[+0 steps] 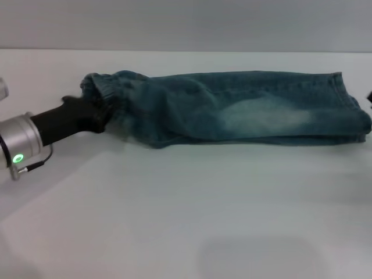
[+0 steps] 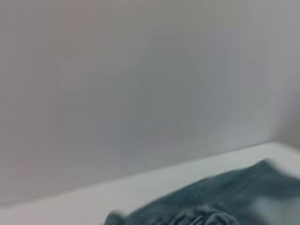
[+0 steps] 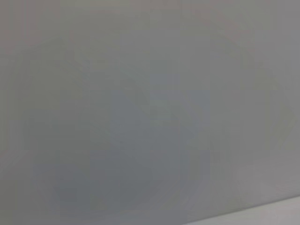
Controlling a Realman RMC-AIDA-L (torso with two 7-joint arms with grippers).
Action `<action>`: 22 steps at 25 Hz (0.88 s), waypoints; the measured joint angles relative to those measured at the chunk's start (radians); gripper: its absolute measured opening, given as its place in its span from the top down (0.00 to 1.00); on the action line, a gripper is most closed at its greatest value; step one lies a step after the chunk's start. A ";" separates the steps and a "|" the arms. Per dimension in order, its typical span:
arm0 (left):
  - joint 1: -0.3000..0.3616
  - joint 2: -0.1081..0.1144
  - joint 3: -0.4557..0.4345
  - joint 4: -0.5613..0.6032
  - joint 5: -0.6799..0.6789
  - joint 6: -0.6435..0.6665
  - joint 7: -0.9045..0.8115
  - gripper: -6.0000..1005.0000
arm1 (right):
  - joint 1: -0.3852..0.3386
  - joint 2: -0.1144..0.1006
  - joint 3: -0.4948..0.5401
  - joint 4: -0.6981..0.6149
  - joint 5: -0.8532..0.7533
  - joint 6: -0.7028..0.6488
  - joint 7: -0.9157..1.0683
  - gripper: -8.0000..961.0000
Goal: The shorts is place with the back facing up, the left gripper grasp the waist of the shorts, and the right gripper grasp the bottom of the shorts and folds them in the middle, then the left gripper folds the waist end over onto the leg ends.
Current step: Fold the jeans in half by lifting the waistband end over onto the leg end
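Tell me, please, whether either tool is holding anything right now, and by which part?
The left tool grips the shorts at the ruffled waist end. The right tool barely shows at the leg ends; no hold is visible.

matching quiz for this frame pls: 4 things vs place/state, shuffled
Things:
1. left pincer
2. waist
3. leg ends
4. table

Place/state:
A. white, bare in front of the shorts
B. at the shorts' right end
C. ruffled, at the shorts' left end
D. at the waist, fingers hidden in the cloth

Pairs: 1-D, 2-C, 3-B, 4-A
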 joint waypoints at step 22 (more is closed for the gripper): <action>-0.197 0.002 0.078 0.221 0.004 0.300 -0.254 0.95 | 0.236 0.007 -0.036 0.300 -0.012 0.048 -0.143 0.40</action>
